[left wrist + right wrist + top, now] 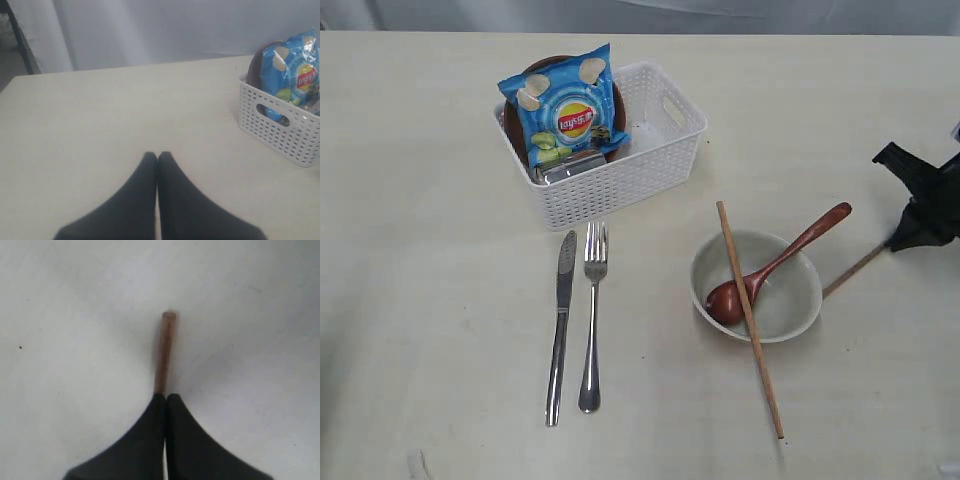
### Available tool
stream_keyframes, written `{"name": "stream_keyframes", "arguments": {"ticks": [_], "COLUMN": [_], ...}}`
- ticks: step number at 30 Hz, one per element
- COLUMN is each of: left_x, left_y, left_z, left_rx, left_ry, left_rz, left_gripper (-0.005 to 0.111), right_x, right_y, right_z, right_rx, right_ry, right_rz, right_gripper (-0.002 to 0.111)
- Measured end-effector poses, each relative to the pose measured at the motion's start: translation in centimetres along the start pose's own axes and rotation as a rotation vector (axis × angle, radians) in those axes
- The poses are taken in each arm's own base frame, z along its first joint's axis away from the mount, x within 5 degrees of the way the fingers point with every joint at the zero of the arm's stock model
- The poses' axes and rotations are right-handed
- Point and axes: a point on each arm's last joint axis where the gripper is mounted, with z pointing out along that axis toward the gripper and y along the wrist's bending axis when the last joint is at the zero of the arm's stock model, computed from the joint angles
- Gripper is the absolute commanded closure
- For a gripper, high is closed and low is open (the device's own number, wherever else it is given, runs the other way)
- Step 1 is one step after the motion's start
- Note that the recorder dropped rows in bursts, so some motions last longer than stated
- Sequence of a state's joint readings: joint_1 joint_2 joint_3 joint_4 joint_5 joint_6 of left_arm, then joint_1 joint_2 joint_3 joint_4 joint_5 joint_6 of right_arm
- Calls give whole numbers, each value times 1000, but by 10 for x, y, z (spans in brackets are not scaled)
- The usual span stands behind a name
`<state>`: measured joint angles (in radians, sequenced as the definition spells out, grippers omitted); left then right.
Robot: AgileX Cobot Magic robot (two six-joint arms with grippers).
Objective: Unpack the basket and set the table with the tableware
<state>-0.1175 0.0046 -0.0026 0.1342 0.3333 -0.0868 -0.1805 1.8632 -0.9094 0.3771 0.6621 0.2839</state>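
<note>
Only wrist cam shows right gripper (165, 396) shut above chopstick (165, 352) (ext. view unclear).

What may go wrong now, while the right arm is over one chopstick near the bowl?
The right fingers are shut above the chopstick, not around it, so it may pivot or slip.
Its visible end lies close to the bowl; a swing might knock the second chopstick off the rim or hit the spoon.
The chips bag partly covers the plate in the basket, making that grasp harder.
</note>
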Motion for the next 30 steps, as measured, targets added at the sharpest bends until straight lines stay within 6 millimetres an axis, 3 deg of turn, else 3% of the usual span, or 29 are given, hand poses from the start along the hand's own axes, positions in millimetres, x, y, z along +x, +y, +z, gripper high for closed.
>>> {"name": "stream_keyframes", "arguments": {"ticks": [13,15,20,26,30], "left_x": [0,0,0,0,0], "left_y": [0,0,0,0,0], "left_z": [0,0,0,0,0], "left_rx": [0,0,0,0,0], "left_ry": [0,0,0,0,0], "left_rz": [0,0,0,0,0], "left_gripper": [107,107,107,107,107], "right_x": [1,1,0,0,-3], "right_y": [0,0,0,0,1], "right_z": [-1,-1,-1,-1,-1], "right_rx": [5,5,4,4,-6], "right_ry": [13,11,8,8,-29], "right_rz": [-17,-23,-55,-48,-41], "right_gripper": [107,98,61,71,93]}}
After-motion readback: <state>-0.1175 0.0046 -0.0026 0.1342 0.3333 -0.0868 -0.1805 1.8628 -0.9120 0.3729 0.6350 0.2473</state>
